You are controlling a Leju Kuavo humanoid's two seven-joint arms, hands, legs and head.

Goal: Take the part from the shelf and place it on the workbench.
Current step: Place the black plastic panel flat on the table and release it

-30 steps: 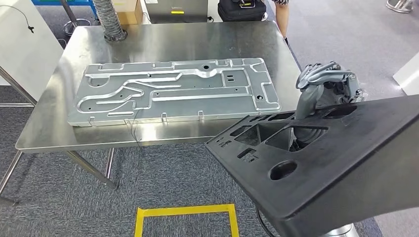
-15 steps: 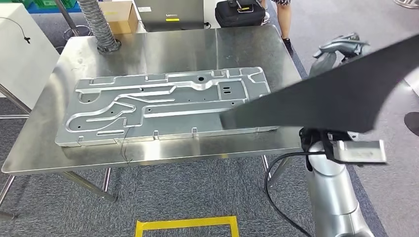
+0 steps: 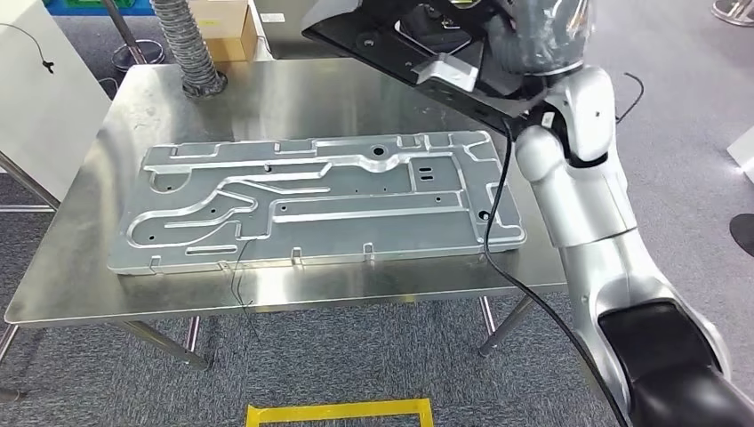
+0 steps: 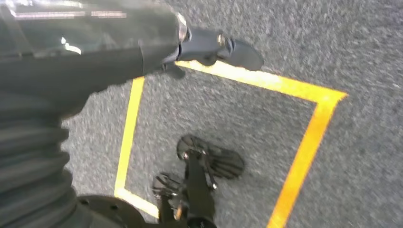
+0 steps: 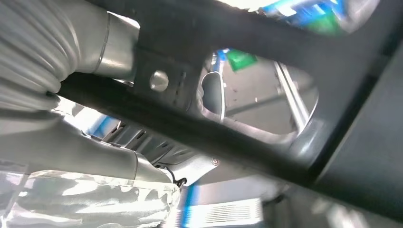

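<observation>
The black moulded part (image 3: 400, 40), a flat panel with cut-outs, hangs tilted high over the far right side of the steel workbench (image 3: 80, 285). My right hand (image 3: 538, 36) grips it from underneath, with the silver arm rising from the lower right. In the right wrist view the grey fingers (image 5: 71, 149) wrap a dark bar of the part (image 5: 190, 126). My left hand (image 4: 142, 45) hangs over the grey carpet with its dark fingers stretched out and nothing in them.
A large aluminium plate (image 3: 311, 205) with raised channels covers most of the workbench. A ribbed hose (image 3: 182, 44) stands at the bench's far left, with a cardboard box (image 3: 222, 18) behind it. Yellow floor tape (image 3: 338, 412) lies in front. A black cable (image 3: 509, 267) hangs beside my right arm.
My right arm has swung the black part from the front right across to over the bench's far side. The camera has also shifted a little.
</observation>
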